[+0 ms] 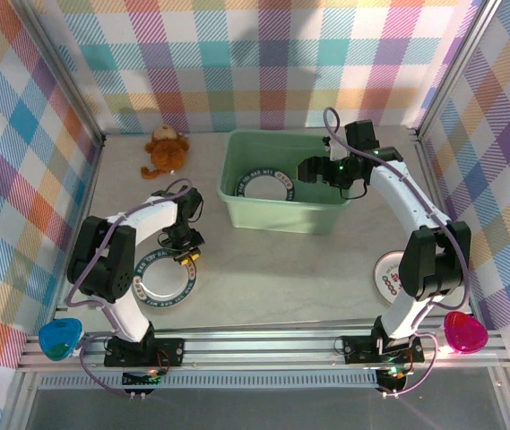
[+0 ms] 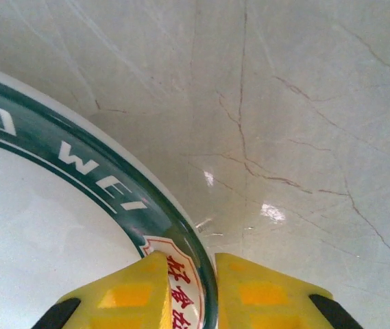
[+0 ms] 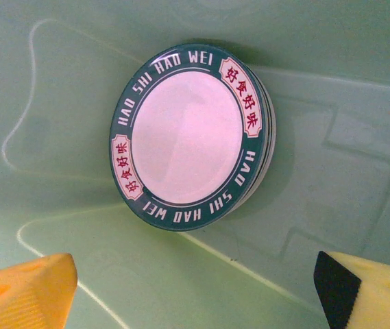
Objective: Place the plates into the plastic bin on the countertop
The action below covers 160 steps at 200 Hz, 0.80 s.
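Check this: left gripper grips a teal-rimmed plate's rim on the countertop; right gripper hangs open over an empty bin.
Wrong on two points: the left gripper is still closing on the rim, and the bin is not empty. The right wrist view shows a teal-rimmed plate lying in it. The rest stands.

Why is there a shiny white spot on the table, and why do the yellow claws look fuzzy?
Left wrist view: those spots are light glare on the glossy countertop; the left claw, around the plate's rim, sits too near the lens and blurs. Right wrist view: the right claw blurs likewise, while the binned plate stays sharp.
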### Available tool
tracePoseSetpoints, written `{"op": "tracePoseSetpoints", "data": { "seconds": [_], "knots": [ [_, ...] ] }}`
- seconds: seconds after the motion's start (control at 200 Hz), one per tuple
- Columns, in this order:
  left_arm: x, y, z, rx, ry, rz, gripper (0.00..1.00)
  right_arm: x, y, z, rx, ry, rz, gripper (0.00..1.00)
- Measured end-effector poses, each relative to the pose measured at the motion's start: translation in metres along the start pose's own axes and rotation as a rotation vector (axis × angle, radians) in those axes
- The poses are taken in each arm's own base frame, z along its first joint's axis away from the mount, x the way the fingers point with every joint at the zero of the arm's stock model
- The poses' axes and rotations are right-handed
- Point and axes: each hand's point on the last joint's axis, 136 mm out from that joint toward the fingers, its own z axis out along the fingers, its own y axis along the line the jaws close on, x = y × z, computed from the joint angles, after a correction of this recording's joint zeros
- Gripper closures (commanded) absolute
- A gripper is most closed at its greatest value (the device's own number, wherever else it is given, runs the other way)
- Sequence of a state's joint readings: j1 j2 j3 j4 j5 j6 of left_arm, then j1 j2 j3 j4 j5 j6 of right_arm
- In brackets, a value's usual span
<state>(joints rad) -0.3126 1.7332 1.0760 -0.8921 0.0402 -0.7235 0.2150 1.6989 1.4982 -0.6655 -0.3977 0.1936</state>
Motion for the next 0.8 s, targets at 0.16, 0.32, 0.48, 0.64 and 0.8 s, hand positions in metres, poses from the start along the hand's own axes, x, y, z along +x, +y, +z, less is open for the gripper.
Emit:
{"op": "tracePoseSetpoints", "data": {
  "seconds": [0.16, 0.32, 0.48, 0.64, 0.8],
  "knots": [
    [-0.002, 0.000, -0.002, 0.003, -0.012, 0.002, 0.90, -0.003, -0.001, -0.001, -0.001, -0.011, -0.003, 0.10],
    [-0.003, -0.001, -0.010, 0.018, -0.036, 0.003, 0.96, -0.005, -0.001, -0.002, -0.001, -0.018, -0.003, 0.10],
    [-0.006, -0.003, -0.027, 0.052, -0.072, 0.000, 1.00, -0.010, 0.001, -0.005, -0.004, -0.032, -0.002, 0.10],
    [-0.014, -0.010, -0.056, 0.115, -0.143, -0.013, 1.00, -0.018, 0.009, -0.010, -0.025, -0.052, -0.004, 0.10],
    [-0.022, -0.015, -0.090, 0.172, -0.223, -0.023, 1.00, -0.026, 0.017, -0.015, -0.054, -0.069, -0.004, 0.10]
  ]
}}
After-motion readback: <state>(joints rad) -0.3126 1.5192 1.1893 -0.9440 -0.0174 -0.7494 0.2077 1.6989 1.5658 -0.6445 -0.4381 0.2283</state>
